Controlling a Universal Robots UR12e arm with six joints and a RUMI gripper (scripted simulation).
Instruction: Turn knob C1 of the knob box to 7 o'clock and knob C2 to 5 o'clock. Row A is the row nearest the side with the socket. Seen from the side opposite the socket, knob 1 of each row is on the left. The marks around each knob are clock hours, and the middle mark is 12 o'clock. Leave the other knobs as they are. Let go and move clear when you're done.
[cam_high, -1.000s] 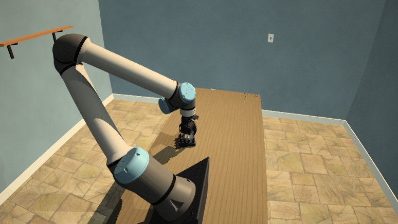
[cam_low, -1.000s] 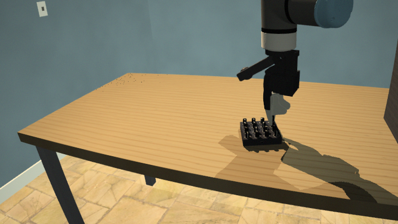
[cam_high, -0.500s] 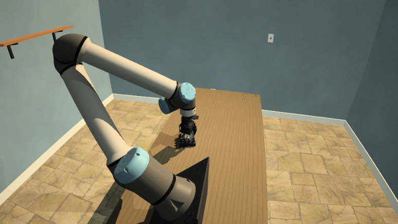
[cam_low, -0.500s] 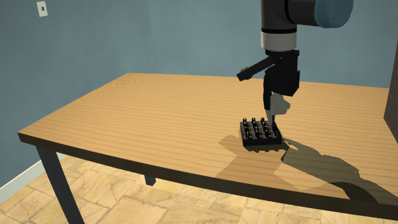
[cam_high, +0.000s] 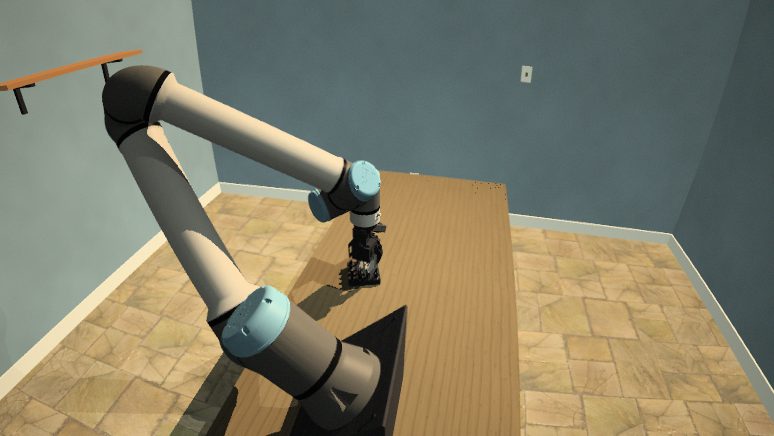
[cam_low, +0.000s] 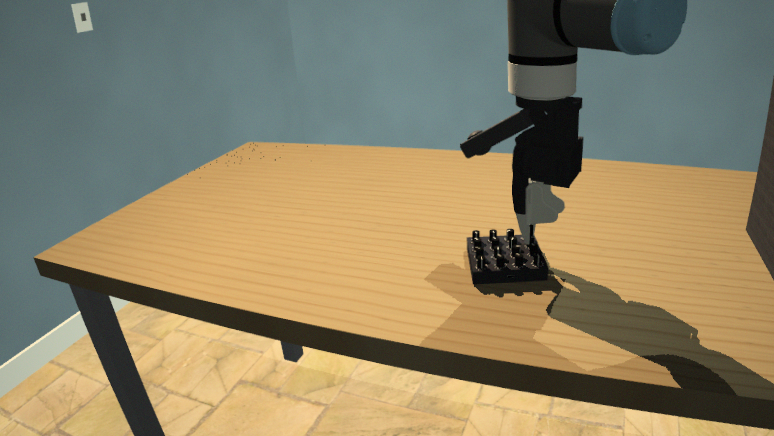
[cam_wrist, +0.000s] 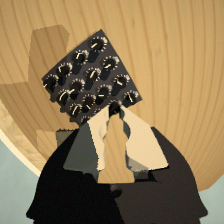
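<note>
The black knob box (cam_high: 373, 282) (cam_low: 490, 277) (cam_wrist: 103, 34) stands on the table with its socket side facing the exterior camera. My gripper (cam_high: 366, 272) (cam_low: 531, 243) (cam_wrist: 114, 106) points down over the box. Its fingers are nearly together and shut on knob C1 (cam_wrist: 114, 105), which sits dark between the tips and is mostly covered. Its pointer and clock marks are hidden. Knob C2 (cam_wrist: 103, 91) stands just beside the fingertips, free of them, with its white line nearly level in the wrist view.
Other knobs stand close around the fingers, such as D1 (cam_wrist: 131, 96) at one side. The wooden table (cam_high: 454, 270) (cam_low: 270, 227) carries the arm's dark base plate (cam_high: 397, 357). Table edges run near the box's socket side.
</note>
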